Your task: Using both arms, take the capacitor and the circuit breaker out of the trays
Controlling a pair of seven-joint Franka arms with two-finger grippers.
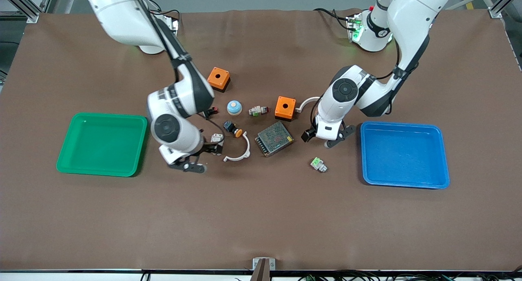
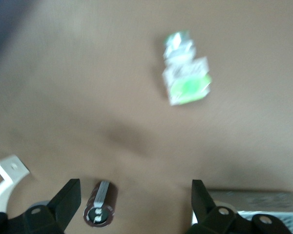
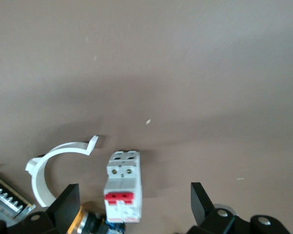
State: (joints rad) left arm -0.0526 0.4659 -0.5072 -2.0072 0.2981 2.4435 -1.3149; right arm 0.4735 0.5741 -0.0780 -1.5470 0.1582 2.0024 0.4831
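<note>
Connector: small white-and-green connector (image 1: 318,164) lies nearest the front camera, on bare table (image 1: 261,215) between the mesh box (image 1: 274,138) and the blue tray (image 1: 404,154); blurred in the left wrist view (image 2: 185,73).
Hidden: capacitor cannot be made out in the front view, covered by the left arm; breaker (image 1: 216,139) shows there only as a small pale sliver beside the right arm.
Capacitor: short dark cylinder (image 2: 102,204) lying on its side, a pale stripe along its body, end face with small contacts; on the table under the left gripper, close to one finger (image 2: 66,197).
Breaker: white block (image 3: 123,185) with two red levers side by side, lying flat beside the white curved clip (image 3: 53,165).
Left gripper: (image 1: 335,138) low over the table beside the blue tray, fingers spread wide, holding nothing.
Right gripper: (image 1: 195,158) well above the table between the green tray (image 1: 102,144) and the clip, fingers wide apart, breaker below them untouched.
</note>
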